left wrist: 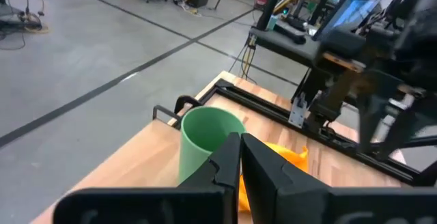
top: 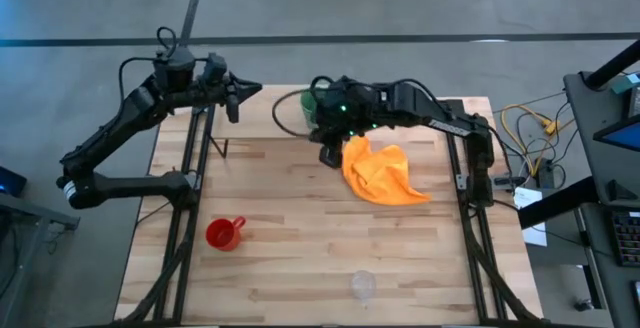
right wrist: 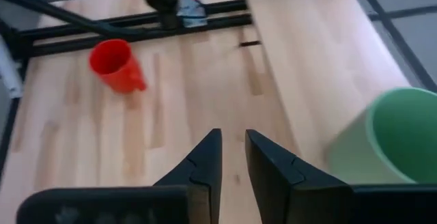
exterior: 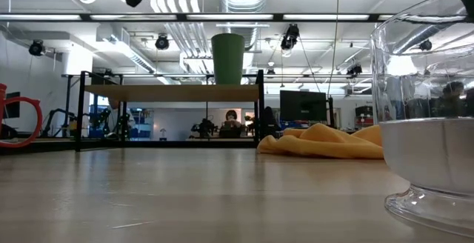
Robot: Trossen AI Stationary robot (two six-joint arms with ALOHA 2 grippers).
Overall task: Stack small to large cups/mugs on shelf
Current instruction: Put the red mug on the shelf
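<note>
The green handleless cup [exterior: 227,58] stands upright on its base on the raised wood shelf [exterior: 174,92] at the table's far side; it also shows in the high view [top: 293,109]. The red mug [top: 224,233] stands on the table at the near left. The clear cup [top: 362,285] stands near the front edge, close to the low camera [exterior: 429,110]. My right gripper [right wrist: 233,149] is slightly open and empty, just beside the green cup [right wrist: 392,138] at the shelf's front edge. My left gripper [left wrist: 240,149] is shut and empty, raised above the shelf's left end.
A crumpled orange cloth [top: 385,173] lies on the table in front of the shelf, right of centre. Black frame rails [top: 190,198] run along both table sides. Bare tabletop lies between the red mug and the cloth.
</note>
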